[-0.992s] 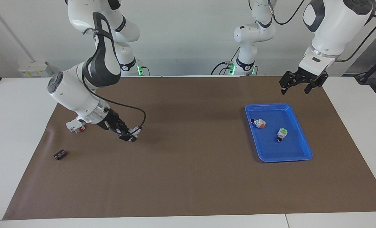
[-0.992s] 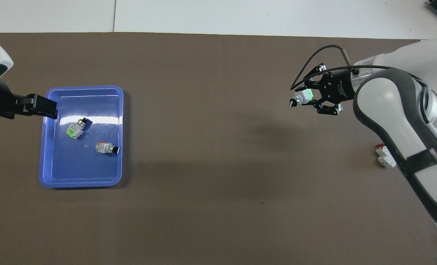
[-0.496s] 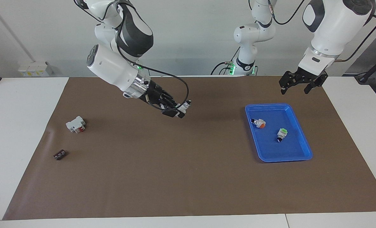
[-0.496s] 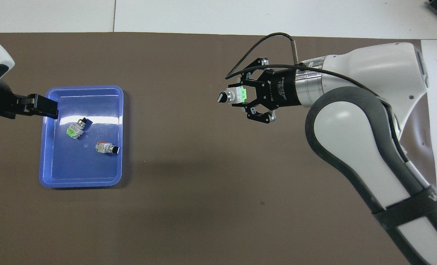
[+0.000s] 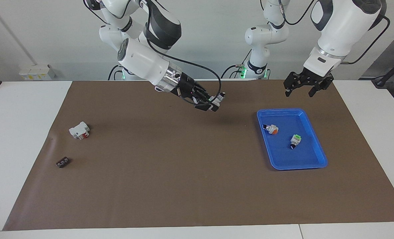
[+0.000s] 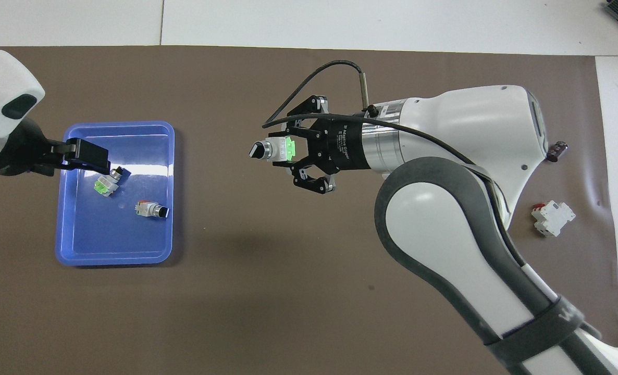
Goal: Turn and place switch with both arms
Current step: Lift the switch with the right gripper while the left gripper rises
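Right gripper point(image 5: 213, 103) carries the switch point(image 6: 274, 150) in the air over the mat point(image 5: 170, 172).

The right gripper is clenched on the switch's green end, its black knob pointing toward the left arm's end of the table — the switch touches nothing but the fingers. The left gripper point(image 5: 304, 89) hangs released, fingers spread and holding nothing, over the blue tray point(image 5: 316, 146). In the tray lie two other switches apart from each other — one green-capped point(image 5: 295, 140), one orange-ended point(image 5: 271, 129). Toward the right arm's end of the mat sit a white block with red parts point(image 5: 79, 130) and a small dark piece point(image 5: 62, 162).
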`<state>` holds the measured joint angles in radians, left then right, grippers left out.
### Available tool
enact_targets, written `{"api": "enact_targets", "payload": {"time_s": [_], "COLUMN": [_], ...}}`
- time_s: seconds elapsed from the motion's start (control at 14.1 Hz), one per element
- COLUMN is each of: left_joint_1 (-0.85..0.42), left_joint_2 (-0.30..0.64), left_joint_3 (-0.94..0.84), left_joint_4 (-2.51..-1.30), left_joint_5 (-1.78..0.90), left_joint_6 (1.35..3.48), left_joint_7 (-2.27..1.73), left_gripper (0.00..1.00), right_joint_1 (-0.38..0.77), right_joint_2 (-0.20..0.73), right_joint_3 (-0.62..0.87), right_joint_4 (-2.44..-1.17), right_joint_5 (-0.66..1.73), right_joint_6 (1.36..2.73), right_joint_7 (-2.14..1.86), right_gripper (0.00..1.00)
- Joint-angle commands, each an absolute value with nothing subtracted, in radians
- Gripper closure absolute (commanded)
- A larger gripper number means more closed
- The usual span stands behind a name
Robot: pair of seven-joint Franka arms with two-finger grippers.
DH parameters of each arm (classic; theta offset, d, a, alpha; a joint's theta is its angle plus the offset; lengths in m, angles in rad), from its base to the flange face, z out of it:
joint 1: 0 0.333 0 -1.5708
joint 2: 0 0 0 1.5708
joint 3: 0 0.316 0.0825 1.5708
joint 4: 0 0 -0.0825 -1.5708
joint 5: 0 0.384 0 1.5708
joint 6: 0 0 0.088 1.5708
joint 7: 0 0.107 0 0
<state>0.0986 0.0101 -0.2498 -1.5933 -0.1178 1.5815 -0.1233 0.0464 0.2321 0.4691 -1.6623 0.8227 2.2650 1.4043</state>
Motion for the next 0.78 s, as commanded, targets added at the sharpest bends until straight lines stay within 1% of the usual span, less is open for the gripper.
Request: {"api": "enact_targets", "payload": {"time_s": [0.0,0.14,0.21,0.35,0.57,0.71], "left_joint_1": [0.092,0.092,0.083,0.058,0.029,-0.012], "left_joint_2": [-0.028,-0.028,-0.029,-0.032,-0.064,-0.074], "left_joint_3": [-0.247,-0.247,-0.247,-0.247,-0.247,-0.247], "left_joint_4": [-1.640,-1.640,-1.643,-1.652,-1.722,-1.752], "left_joint_5": [-0.242,-0.349,-0.391,-0.467,-0.606,-0.640], "left_joint_6": [1.589,1.588,1.588,1.600,1.693,1.770], "left_joint_7": [-0.219,-0.235,-0.271,-0.354,-0.439,-0.504], "left_gripper": [0.09,0.11,0.13,0.21,0.35,0.40], "right_joint_1": [0.037,0.037,0.037,0.035,0.035,0.035], "right_joint_2": [0.233,0.232,0.230,0.229,0.227,0.224], "right_joint_3": [0.477,0.477,0.479,0.479,0.477,0.477], "right_joint_4": [-1.660,-1.660,-1.660,-1.660,-1.660,-1.661], "right_joint_5": [0.847,0.847,0.847,0.847,0.847,0.847], "right_joint_6": [2.278,2.278,2.278,2.276,2.276,2.278], "right_joint_7": [1.408,1.408,1.408,1.408,1.408,1.408], "right_gripper": [1.00,1.00,1.00,1.00,1.00,1.00]}}
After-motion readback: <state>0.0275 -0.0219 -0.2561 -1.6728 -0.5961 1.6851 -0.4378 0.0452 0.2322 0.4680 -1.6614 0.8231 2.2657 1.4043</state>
